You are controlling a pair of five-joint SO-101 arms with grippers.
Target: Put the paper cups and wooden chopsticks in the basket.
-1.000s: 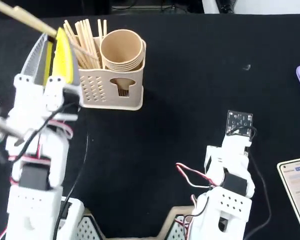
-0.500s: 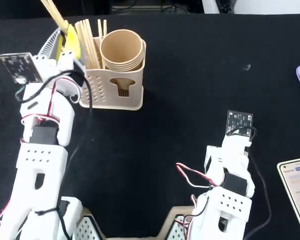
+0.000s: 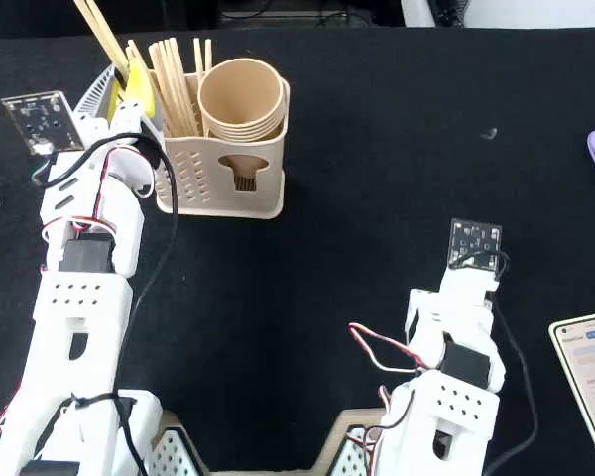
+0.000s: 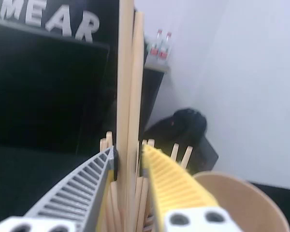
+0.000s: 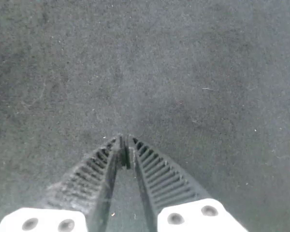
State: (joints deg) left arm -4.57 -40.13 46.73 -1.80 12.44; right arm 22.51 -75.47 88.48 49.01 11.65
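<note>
You see the stack of paper cups [image 3: 241, 94] inside the basket [image 3: 228, 188], in its right compartment. A bundle of wooden chopsticks [image 3: 174, 84] stands in the left compartment, touching the cups' side. The basket stands at the far left part of the black table [image 3: 397, 139]. Your left gripper [image 4: 128, 153] is clamped on one more pair of chopsticks [image 4: 127, 72], just beside the basket's left edge. This pair points upward and leans away from the basket; whether its lower ends are inside, I cannot tell. Your right gripper [image 5: 124, 147] has its fingers together on nothing, over bare table at the near right. A phone [image 3: 590, 367] lies at the right edge.
</note>
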